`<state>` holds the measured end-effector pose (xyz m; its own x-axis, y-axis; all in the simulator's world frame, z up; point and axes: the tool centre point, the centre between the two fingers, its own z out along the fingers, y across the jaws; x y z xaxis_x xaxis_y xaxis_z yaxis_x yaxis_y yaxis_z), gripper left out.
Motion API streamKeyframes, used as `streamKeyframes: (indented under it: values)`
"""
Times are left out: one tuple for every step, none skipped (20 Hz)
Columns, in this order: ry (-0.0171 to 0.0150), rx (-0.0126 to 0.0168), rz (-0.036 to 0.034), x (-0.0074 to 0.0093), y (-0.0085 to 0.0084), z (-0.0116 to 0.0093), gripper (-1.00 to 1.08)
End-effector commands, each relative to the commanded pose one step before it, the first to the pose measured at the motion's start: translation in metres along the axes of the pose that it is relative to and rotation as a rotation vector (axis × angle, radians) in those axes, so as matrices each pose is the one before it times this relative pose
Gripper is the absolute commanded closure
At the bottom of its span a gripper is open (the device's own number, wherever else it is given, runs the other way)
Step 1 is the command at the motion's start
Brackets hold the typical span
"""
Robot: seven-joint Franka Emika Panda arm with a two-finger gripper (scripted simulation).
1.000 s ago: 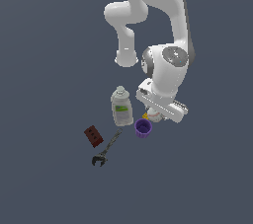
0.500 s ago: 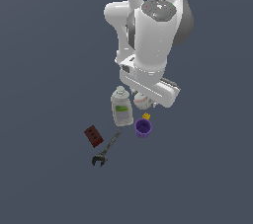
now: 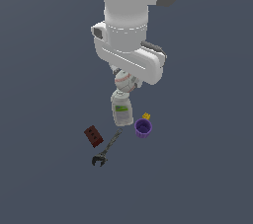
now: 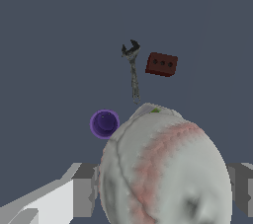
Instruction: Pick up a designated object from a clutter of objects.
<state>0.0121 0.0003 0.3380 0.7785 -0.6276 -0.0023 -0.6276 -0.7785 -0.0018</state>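
My gripper (image 4: 163, 193) is clenched on the baseball (image 4: 165, 171), which fills the wrist view between the fingers (image 4: 84, 188). A second ago the hand was down beside the purple cup (image 3: 143, 128); now it has lifted, carrying the ball above the bottle (image 3: 121, 109), so I judge the pick done. The ball hides most of the bottle. Farther off lie the wrench (image 3: 106, 151) and red box (image 3: 93, 136). The yellow piece (image 3: 146, 116) is too small to make out.

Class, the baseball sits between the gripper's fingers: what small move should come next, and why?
Probably a short straight lift. The gripper looks closed on the white red-stitched baseball, held above the clear green-labelled bottle, so rising adds clearance.
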Motion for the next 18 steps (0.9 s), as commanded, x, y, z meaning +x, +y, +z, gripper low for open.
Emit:
streamKeyframes:
  values:
    - [0.00070,0.00024,-0.00045,0.00994,0.01063,-0.02489,1.08]
    - [0.00027,-0.00038,0.00014,0.00364,0.00350,-0.00833,1.08]
    - [0.00000,0.00000,0.00000,0.00348,0.00332,-0.00778,1.08]
    - [0.00040,-0.00054,0.00015,0.00319,0.00292,-0.00724,1.08]
    - [0.00000,0.00000,0.00000,0.00310,0.00279,-0.00669,1.08]
    - [0.00000,0.00000,0.00000,0.00290,0.00253,-0.00614,1.08]
    - [0.00042,-0.00054,0.00008,0.00254,0.00211,-0.00563,1.08]
    - [0.00000,0.00000,0.00000,0.00246,0.00206,-0.00508,1.08]
    - [0.00000,0.00000,0.00000,0.00222,0.00184,-0.00456,1.08]
    - [0.00000,0.00000,0.00000,0.00199,0.00162,-0.00404,1.08]
    - [0.00043,-0.00054,0.00003,0.00158,0.00118,-0.00355,1.08]
    - [0.00000,0.00000,0.00000,0.00153,0.00117,-0.00300,1.08]
    - [0.00000,0.00000,0.00000,0.00131,0.00095,-0.00251,1.08]
    - [0.00000,0.00000,0.00000,0.00110,0.00073,-0.00202,1.08]
    - [0.00000,0.00000,0.00000,0.00089,0.00052,-0.00155,1.08]
    - [0.00000,0.00000,0.00000,0.00069,0.00031,-0.00109,1.08]
    - [0.00000,0.00000,0.00000,0.00049,0.00013,-0.00067,1.08]
    - [0.00000,0.00000,0.00000,0.00029,0.00000,-0.00030,1.08]
